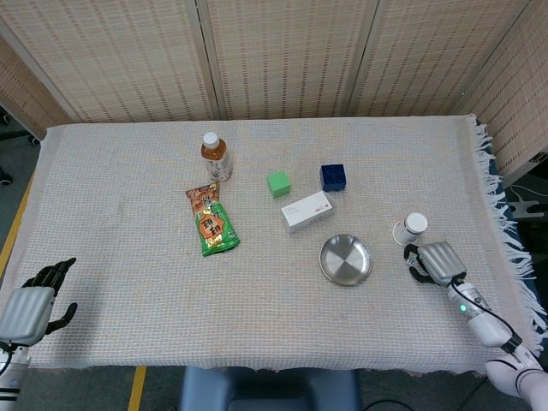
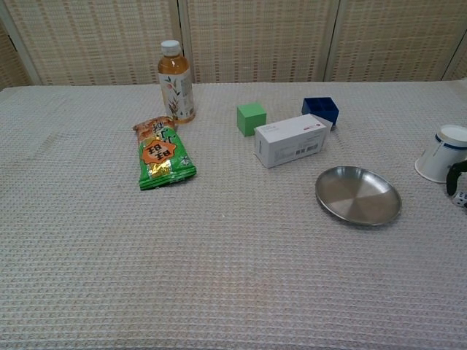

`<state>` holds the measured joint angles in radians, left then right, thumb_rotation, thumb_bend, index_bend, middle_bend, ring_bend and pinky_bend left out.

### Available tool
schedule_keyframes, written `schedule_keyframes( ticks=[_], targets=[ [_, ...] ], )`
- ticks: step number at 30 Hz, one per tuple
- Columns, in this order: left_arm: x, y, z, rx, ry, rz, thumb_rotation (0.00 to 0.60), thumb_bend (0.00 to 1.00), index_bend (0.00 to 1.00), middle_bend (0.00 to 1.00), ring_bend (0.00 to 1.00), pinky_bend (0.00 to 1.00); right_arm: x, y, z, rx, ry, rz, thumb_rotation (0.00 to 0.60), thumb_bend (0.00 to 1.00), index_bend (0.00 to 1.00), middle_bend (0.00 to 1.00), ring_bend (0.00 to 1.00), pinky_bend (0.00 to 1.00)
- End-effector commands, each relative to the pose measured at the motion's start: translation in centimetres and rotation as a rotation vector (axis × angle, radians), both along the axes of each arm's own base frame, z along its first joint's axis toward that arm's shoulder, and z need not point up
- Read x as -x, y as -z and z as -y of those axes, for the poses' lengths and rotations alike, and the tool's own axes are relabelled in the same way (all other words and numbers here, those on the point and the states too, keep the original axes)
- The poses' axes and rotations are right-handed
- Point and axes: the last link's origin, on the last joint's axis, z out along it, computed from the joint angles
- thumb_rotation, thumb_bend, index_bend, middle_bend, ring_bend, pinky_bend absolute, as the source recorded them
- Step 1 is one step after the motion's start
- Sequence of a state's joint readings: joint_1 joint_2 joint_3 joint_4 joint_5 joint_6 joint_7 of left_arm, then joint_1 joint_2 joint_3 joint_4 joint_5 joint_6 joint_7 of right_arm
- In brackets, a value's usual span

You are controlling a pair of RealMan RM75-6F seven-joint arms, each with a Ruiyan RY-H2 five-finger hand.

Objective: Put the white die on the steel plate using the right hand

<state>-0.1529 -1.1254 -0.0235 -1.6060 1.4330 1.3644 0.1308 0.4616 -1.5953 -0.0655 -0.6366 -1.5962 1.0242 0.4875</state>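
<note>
The steel plate (image 1: 346, 259) (image 2: 357, 195) lies bare on the cloth, right of the middle. My right hand (image 1: 432, 263) rests just right of it, below a white paper cup. Its dark fingers (image 2: 455, 175) curl around a small white die (image 2: 462, 197), which shows at the right edge of the chest view. In the head view the die is partly hidden by the fingers. My left hand (image 1: 30, 304) hovers at the near left corner of the table with its fingers apart, holding nothing.
A white paper cup (image 1: 411, 228) (image 2: 442, 154) stands upside down close to my right hand. Behind the plate are a white box (image 1: 306, 211), a blue cube (image 1: 333, 177) and a green cube (image 1: 278, 183). A tea bottle (image 1: 215, 155) and a snack packet (image 1: 212, 222) sit further left.
</note>
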Motion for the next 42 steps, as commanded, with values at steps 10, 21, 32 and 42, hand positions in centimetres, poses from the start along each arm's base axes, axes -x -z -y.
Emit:
schedule_keyframes(
  ticks=[10, 21, 32, 42],
  targets=[
    [0.1, 0.0, 0.0, 0.003, -0.003, 0.000, 0.600, 0.35, 0.09, 0.14, 0.15, 0.36, 0.2, 0.2, 0.1, 0.005, -0.002, -0.007, 0.600, 0.32, 0.48, 0.88, 0.84, 0.76],
    [0.1, 0.1, -0.1, 0.007, -0.006, -0.001, 0.600, 0.35, 0.09, 0.14, 0.15, 0.36, -0.5, 0.1, -0.3, 0.024, -0.052, 0.012, 0.600, 0.32, 0.54, 0.88, 0.85, 0.77],
    [0.2, 0.1, -0.2, 0.009, -0.017, 0.012, 0.600, 0.35, 0.09, 0.14, 0.15, 0.36, -4.8, 1.0, -1.5, -0.009, -0.182, 0.063, 0.600, 0.32, 0.54, 0.88, 0.85, 0.77],
    [0.3, -0.2, -0.1, 0.004, -0.023, 0.025, 0.600, 0.35, 0.09, 0.14, 0.16, 0.36, -9.5, 3.7, 1.2, -0.045, -0.198, 0.053, 0.600, 0.32, 0.54, 0.88, 0.85, 0.77]
  ],
)
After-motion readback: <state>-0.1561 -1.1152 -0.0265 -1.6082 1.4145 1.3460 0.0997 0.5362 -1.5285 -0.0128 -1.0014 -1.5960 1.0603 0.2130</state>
